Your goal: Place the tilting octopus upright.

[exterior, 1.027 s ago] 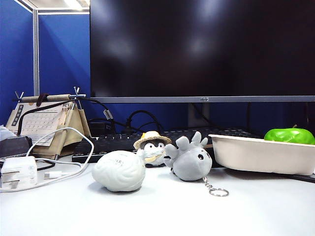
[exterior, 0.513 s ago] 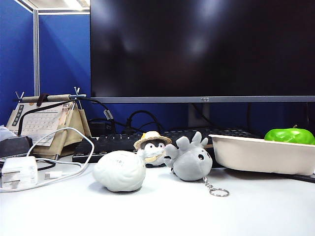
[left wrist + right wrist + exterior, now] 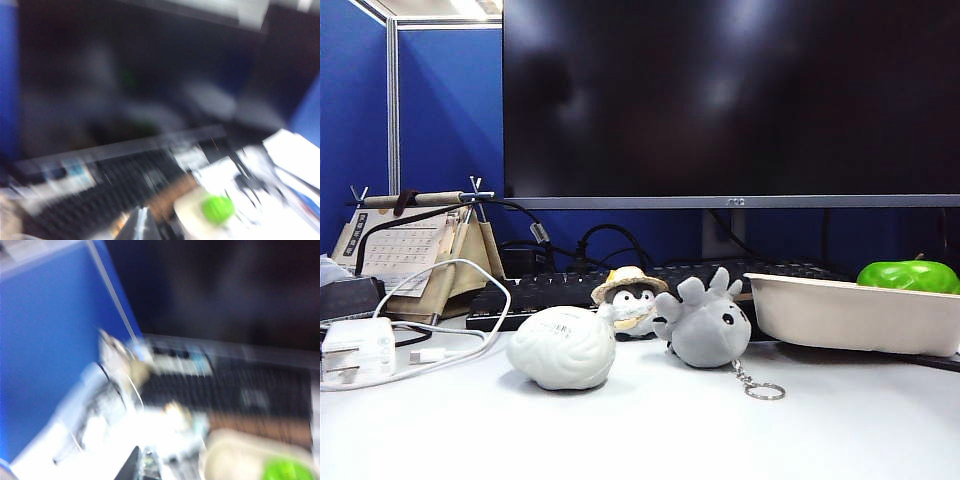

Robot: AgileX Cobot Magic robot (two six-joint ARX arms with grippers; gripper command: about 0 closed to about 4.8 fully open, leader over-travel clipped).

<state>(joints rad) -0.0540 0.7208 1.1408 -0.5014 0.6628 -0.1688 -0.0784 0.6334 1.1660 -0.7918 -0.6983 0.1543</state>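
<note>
On the table (image 3: 640,440), left to right, sit a white lump (image 3: 563,347), a penguin (image 3: 628,298) and the octopus (image 3: 705,325) tipped over against it, untouched, so the approach is just starting: both end effectors, shut and empty, must open and descend.

1. The exterior view is sharp and evenly lit from above; a ceiling lamp (image 3: 470,8) glows at the top corner.
2. The dark monitor (image 3: 730,95) carries soft pale reflections.
3. The white table (image 3: 640,430) is bright, with faint shadows under the toys.
4. Both wrist views are heavily motion-blurred, with the white areas washed out.
</note>
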